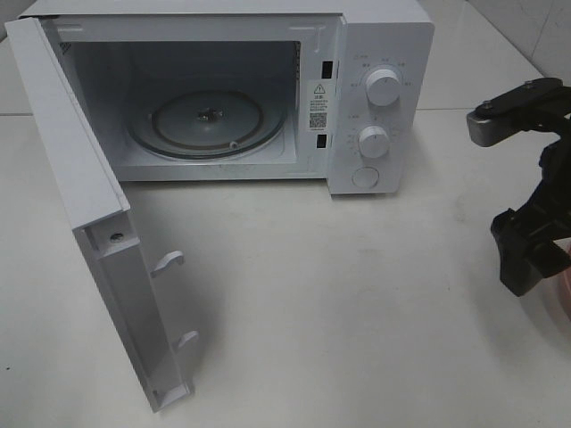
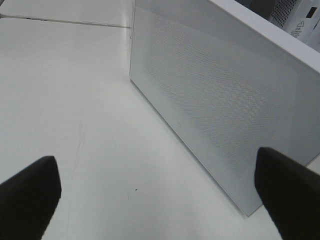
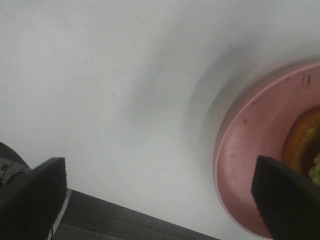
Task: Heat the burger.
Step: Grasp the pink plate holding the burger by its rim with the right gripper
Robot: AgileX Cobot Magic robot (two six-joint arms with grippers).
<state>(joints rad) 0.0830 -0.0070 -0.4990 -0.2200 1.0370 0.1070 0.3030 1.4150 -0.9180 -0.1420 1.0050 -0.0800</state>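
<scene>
Table [image 1: 357, 294]: white, bearing everything in the high view.
Microwave [image 1: 406, 53]: white, at 12 o'clock on the table, its cavity facing 6 o'clock.
Door [image 1: 80, 178]: wide open, hinged on the cavity's 9 o'clock side and swung out toward 7 o'clock. Its dotted outer face [image 2: 215, 100] fills much of the left wrist view.
Turntable [image 1: 210, 123]: a round glass disc lying flat on the cavity floor.
Right arm [image 1: 526, 241]: black, at 3 o'clock by the table's edge, well apart from the microwave.
Pink plate [image 3: 255, 145]: on the table under the right arm, at about 4 o'clock. Only a pale pink sliver [image 1: 564, 299] shows in the high view.
Control panel: two round knobs, upper [image 1: 384, 86] and lower [image 1: 374, 142], with a round button [image 1: 366, 176] beneath. It sits on the cavity's 3 o'clock side, the side nearest the plate.
Right gripper [image 3: 160, 200]: fingers spread wide with nothing between them, one fingertip [image 3: 287, 205] over the plate's rim.
Left gripper [image 2: 160, 200]: fingers spread wide, holding nothing, above bare table beside the door.
Burger [image 3: 302, 142]: on the pink plate. Only a strip of brown bun and a bit of green show, cut off by the picture's edge.
</scene>
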